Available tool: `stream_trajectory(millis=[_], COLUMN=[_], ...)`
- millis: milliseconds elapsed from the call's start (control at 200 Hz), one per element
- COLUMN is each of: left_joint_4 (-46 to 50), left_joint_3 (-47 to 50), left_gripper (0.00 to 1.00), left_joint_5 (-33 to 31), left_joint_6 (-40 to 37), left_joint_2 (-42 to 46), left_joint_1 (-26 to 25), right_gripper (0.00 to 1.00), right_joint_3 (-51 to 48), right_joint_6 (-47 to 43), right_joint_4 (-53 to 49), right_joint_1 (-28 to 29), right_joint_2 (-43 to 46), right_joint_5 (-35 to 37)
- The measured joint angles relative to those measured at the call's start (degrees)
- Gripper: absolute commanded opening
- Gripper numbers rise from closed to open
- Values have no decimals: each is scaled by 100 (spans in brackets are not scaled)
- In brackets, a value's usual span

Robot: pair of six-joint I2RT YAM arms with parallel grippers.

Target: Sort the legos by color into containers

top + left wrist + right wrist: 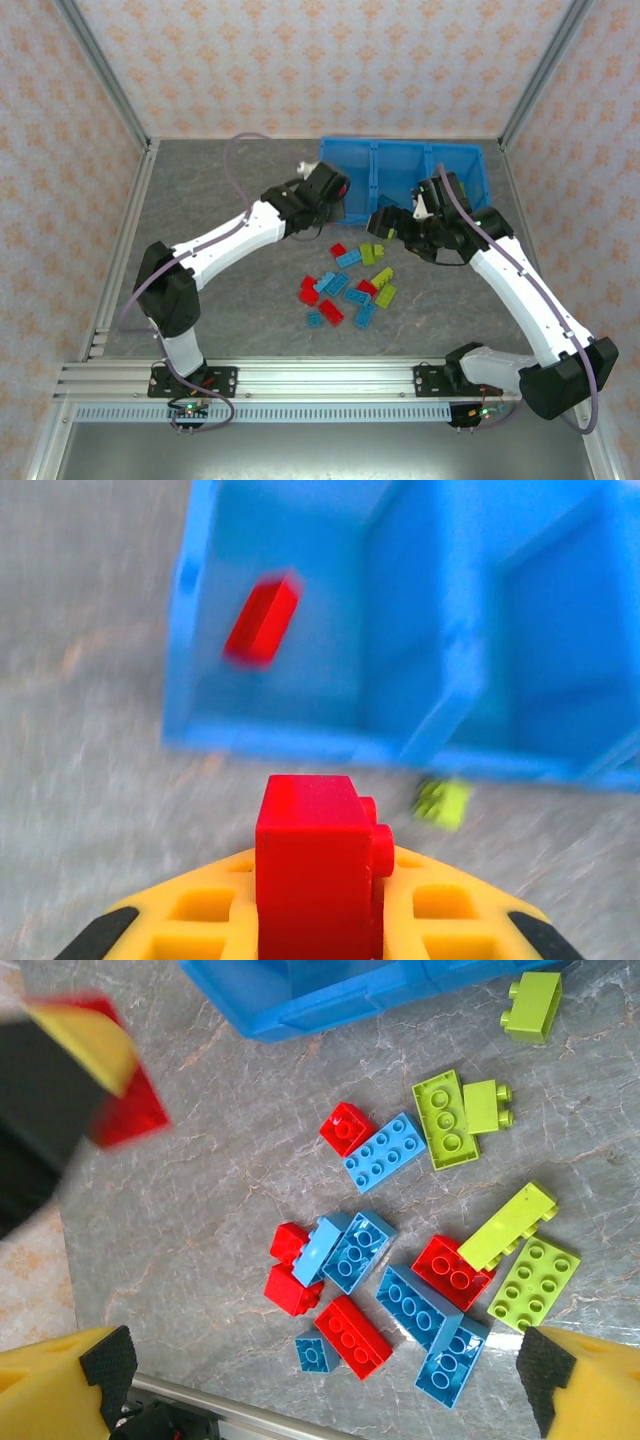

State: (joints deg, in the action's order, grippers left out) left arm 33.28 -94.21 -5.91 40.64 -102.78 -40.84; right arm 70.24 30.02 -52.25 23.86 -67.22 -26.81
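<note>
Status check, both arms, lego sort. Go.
Left gripper shut on red brick, short of the bin. Right gripper open above the loose pile. One red lego already in left compartment; yellow-green brick lies at bin's front wall.

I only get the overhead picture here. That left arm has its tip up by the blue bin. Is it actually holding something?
Observer: Yes. Its own camera shows the left hand shut on a red brick, with the studs pointing right.
Operator: Is there anything in the bin already?
Observer: A second red brick, blurred, lies in the end compartment ahead of that hand.
Operator: And the other arm?
Observer: The right hand is open and holds nothing. It hovers over the loose bricks on the table.
</note>
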Motion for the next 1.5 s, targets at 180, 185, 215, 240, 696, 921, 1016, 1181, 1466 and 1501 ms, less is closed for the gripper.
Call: stream_trajectory(millis=[180,185,215,240,696,921,1016,1181,1466,1501], left_joint_4=[-57,-55,-57,-63,170,-533,-953,-1128,-570,-599], left_joint_3=[-1958,-2000,-2227,-2363,-2833,-505,946,2389,3611,3849], left_gripper=[15,15,15,16,46,42,42,46,59,64], left_joint_5=[-428,-435,-479,-509,-479,-192,-46,354,131,46], left_joint_6=[-885,-903,-1058,-1161,-1871,-1893,-1965,-2459,-4365,-4566], left_joint_2=[-1453,-1497,-1794,-1993,-2907,-671,922,3213,5458,5628], left_joint_1=[190,199,238,260,398,330,101,-391,-404,-404], right_gripper=[100,100,100,100,100,100,100,100,90,88], right_joint_3=[20,20,24,28,85,-109,-358,-726,-852,-850], right_joint_6=[83,85,87,92,103,162,304,533,809,822], right_joint_4=[52,52,55,57,59,111,199,627,1941,2164], right_joint_1=[0,0,0,0,0,0,0,0,2,2], right_joint_2=[11,11,22,28,170,166,50,-562,-2232,-2476], right_joint_5=[7,9,28,31,247,686,1045,1504,2013,2083])
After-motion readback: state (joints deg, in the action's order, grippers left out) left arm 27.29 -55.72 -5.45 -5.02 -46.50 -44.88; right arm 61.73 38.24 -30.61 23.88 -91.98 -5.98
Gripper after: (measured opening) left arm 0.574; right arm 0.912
